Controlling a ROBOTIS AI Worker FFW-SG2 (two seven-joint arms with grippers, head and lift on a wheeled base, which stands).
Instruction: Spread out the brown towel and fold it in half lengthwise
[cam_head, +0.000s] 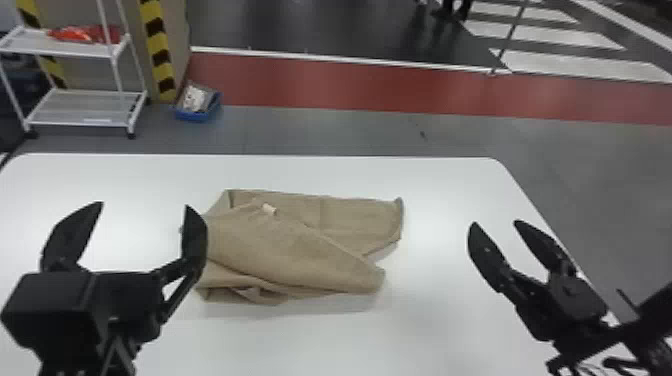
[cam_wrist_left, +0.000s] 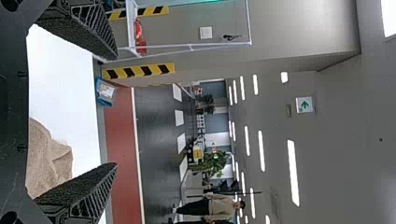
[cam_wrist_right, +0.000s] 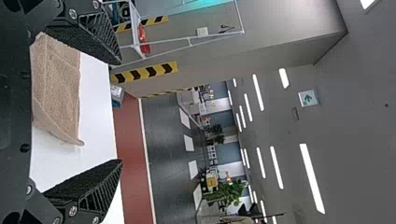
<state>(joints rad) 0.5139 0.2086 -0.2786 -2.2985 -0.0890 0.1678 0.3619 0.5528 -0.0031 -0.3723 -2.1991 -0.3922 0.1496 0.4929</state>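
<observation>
The brown towel (cam_head: 295, 250) lies crumpled and partly folded over itself on the white table, a small pale tag near its upper middle. My left gripper (cam_head: 145, 215) is open at the towel's left side, its right finger overlapping the towel's left edge in the head view. Off to the towel's right, my right gripper (cam_head: 495, 227) is open with nothing between its fingers. In the left wrist view, the left gripper (cam_wrist_left: 116, 111) stands wide, with part of the towel (cam_wrist_left: 46, 158) beyond it. The right wrist view has the right gripper (cam_wrist_right: 122, 112) open and the towel (cam_wrist_right: 58, 88) lying past it.
The white table (cam_head: 430, 330) has its far edge behind the towel and its right edge near my right gripper. Beyond it on the floor are a white shelf cart (cam_head: 80, 107) and a blue bin (cam_head: 198, 104).
</observation>
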